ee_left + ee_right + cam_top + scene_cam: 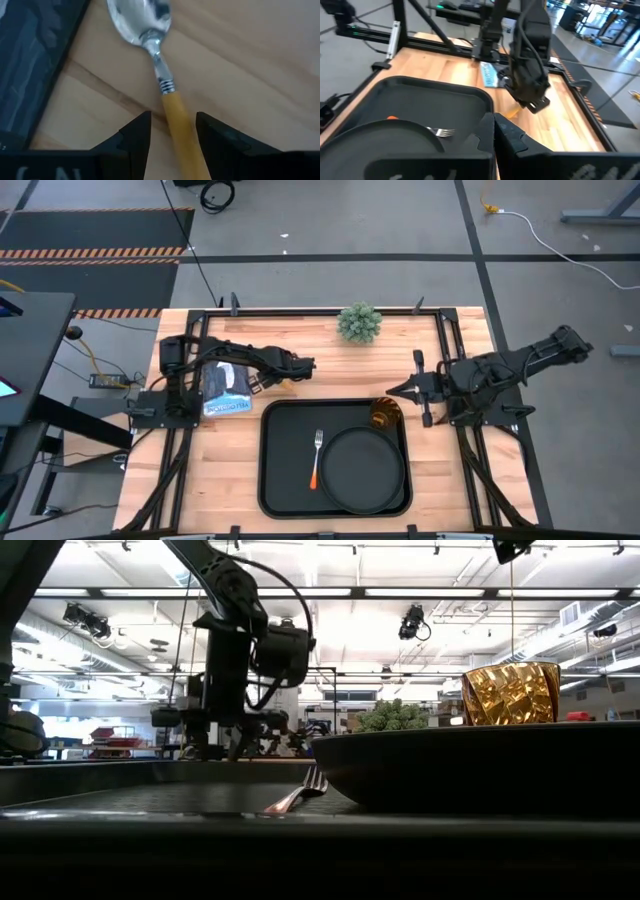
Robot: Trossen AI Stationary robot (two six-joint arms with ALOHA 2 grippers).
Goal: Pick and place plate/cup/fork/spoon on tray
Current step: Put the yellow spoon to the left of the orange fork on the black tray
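Two arms work over the tabletop (230, 470). The left gripper (300, 367) is low, just behind the tray's (270, 470) far left corner, w/ jaws narrowly open around the spoon's (155, 65) orange handle; one finger each side, the handle between them, and I cannot tell if they touch it. The spoon lies flat on the wood, bowl pointing away from the gripper. A blue packet (228, 390) lies beside the left arm.

The right gripper (393, 391) is near the tray's far right corner, jaws closed, holding nothing.

On the tray: the plate (365, 470) in the near right part, the cup (385, 415) upright at the far right corner, the fork (317, 458) just left of the plate. A plant (359, 323) stands at the far edge.
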